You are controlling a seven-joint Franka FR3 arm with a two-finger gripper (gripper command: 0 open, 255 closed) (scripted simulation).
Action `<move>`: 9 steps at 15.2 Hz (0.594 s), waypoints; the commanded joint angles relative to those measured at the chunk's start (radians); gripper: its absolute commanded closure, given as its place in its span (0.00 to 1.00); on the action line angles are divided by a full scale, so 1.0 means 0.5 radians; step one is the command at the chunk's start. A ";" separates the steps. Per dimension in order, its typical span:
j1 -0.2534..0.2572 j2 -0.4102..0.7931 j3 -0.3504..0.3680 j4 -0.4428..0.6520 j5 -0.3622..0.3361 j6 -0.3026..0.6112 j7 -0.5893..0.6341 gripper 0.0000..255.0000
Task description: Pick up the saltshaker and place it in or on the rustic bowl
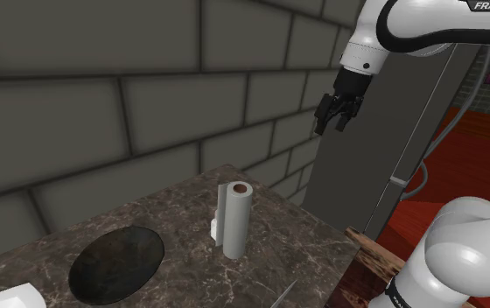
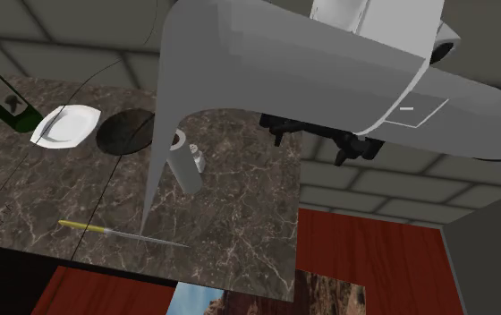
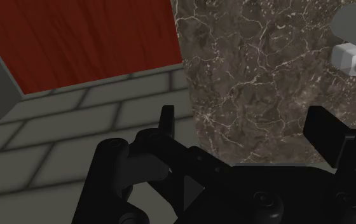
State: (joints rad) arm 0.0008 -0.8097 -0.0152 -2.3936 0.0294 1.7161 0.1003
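So the small white saltshaker (image 1: 214,229) with a grey cap sat on the dark marble tabletop (image 1: 304,249), tucked just beside the upright grey paper-towel roll (image 1: 234,219) with the brown core. In the shoulder view the roll half hid it. The second exterior view had the saltshaker (image 2: 199,162) plainly out next to the roll (image 2: 184,168).

The flat dark oval bowl (image 1: 116,262) lay near the roll, to the shoulder view's left of it. The all-black gripper (image 1: 335,115) hung high up, well apart from the roll, over by the grey brick wall (image 1: 103,105).

The wrist view settled the fingers (image 3: 166,121): spread wide, nothing between them, with the saltshaker (image 3: 351,57) off beyond them by the roll.

The second exterior view also had a white plate (image 2: 65,125) and a green bottle (image 2: 3,94) past the bowl from the roll, plus a yellow-handled knife (image 2: 119,231) near the roll.
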 commanded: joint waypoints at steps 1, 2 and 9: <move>0.000 0.000 0.000 0.000 0.000 0.000 0.000 0.00; 0.017 0.043 0.025 -0.011 0.020 0.038 0.018 0.00; 0.129 0.389 0.199 -0.028 0.151 0.306 0.137 0.00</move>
State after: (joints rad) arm 0.0556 -0.6487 0.0672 -2.4130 0.0934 1.8463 0.1555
